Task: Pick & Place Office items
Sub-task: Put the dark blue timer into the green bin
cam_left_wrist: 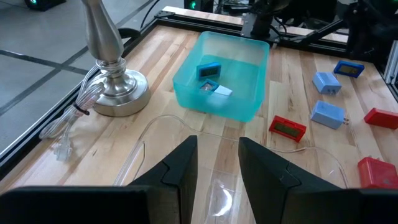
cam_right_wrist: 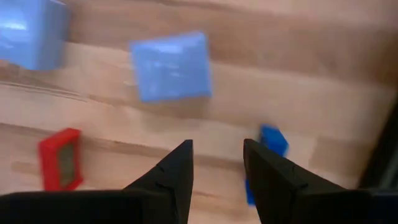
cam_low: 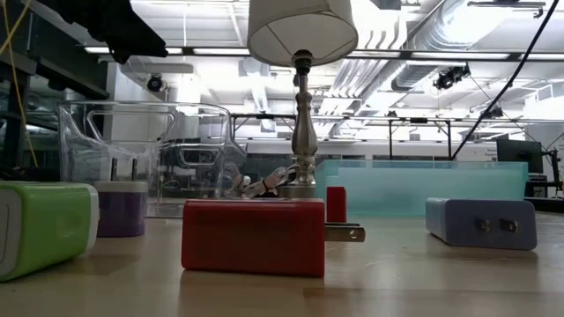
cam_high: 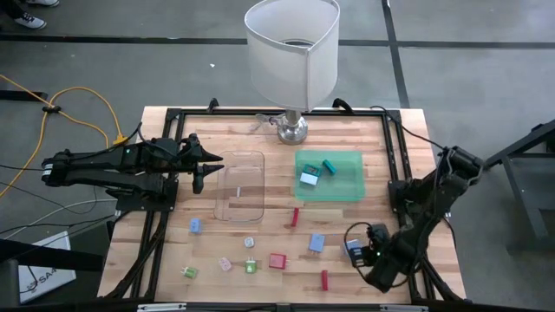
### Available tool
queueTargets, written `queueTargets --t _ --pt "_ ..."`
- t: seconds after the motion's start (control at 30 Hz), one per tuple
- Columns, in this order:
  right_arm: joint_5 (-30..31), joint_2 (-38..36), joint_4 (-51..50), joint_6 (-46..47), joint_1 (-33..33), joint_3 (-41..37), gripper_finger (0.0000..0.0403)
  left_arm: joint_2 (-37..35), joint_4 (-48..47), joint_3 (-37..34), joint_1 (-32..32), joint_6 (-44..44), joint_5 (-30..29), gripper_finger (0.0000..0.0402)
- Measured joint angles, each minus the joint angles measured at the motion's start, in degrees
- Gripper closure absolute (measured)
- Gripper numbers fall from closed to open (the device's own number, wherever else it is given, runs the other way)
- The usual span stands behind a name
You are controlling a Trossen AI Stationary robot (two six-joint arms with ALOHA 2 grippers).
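Wood table [cam_high: 173,260]: right gripper [cam_high: 357,250] over, maybe touching, blue item [cam_right_wrist: 268,142].

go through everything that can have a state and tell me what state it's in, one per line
Left gripper: open, empty, over the clear plastic rectangular tray.
Right gripper: open, empty, above the small dark blue block.
Clear plastic rectangular tray: upright, empty.
Translucent green flat tray: holds two teal and pale pieces.
White-shaded table lamp: upright.
Red plug block: lying flat.

A robotics lab: exposed ceiling ducts [cam_low: 441,53] and strip lights [cam_low: 220,50] overhead, a grey concrete floor [cam_high: 87,69] with a yellow cable [cam_high: 82,100] around the framed wooden table [cam_high: 260,234].
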Motion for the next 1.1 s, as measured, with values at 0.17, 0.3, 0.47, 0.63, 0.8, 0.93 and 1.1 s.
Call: queueTargets --t 0.17,0.3,0.47,0.63,0.8,0.93,1.1 --pt "-5.3 1.3 1.6 6.2 2.2 0.0 0.0275 0.0 0.0 0.0 0.0 0.0 0.0 0.0291" --pt "-7.2 2.2 2.9 7.2 2.4 0.0 0.0275 0.0 0.0 0.0 0.0 0.0 0.0 0.0291" --pt "-8.1 2.4 2.9 7.2 2.2 0.0 0.0275 0.0 0.0 0.0 0.0 0.0 0.0 0.0291" --pt "-9.5 3.0 1.4 7.3 2.1 0.0 0.0275 0.0 0.0 0.0 0.0 0.0 0.0 0.0291" --pt "-11.1 4.4 1.2 7.3 2.2 0.0 0.0275 0.0 0.0 0.0 0.0 0.0 0.0 0.0291" --pt "-11.2 5.6 1.4 7.3 2.2 0.0 0.0275 0.0 0.0 0.0 0.0 0.0 0.0 0.0291" --pt "-11.2 7.7 3.1 7.1 2.2 0.0 0.0275 0.0 0.0 0.0 0.0 0.0 0.0 0.0291"
